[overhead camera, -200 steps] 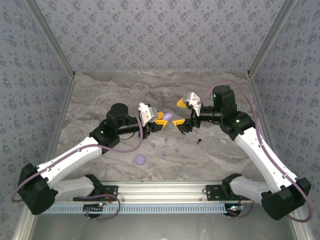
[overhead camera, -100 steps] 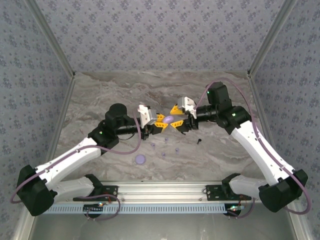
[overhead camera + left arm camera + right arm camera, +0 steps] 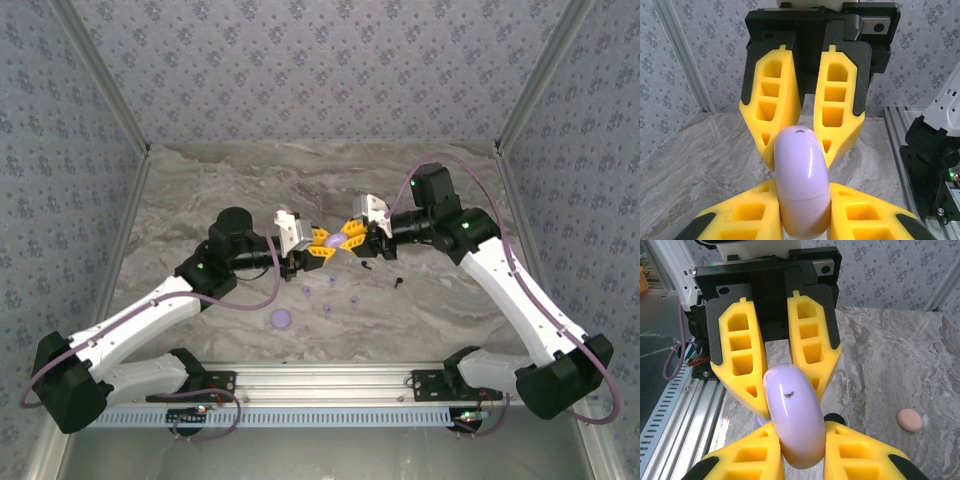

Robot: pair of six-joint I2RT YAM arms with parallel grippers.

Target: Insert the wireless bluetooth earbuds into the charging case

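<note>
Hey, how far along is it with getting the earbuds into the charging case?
Done: the lavender charging case is up off the table. In hand: the left gripper and right gripper clamp it from opposite ends, and it looks shut. Left: the earbuds lie loose on the table, none inserted, so the case likely needs opening first.

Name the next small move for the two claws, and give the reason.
Probably pull the right claw gently away from the left claw to open the lavender case: both grip it, closed, above the table, and the earbuds lie loose below.
</note>
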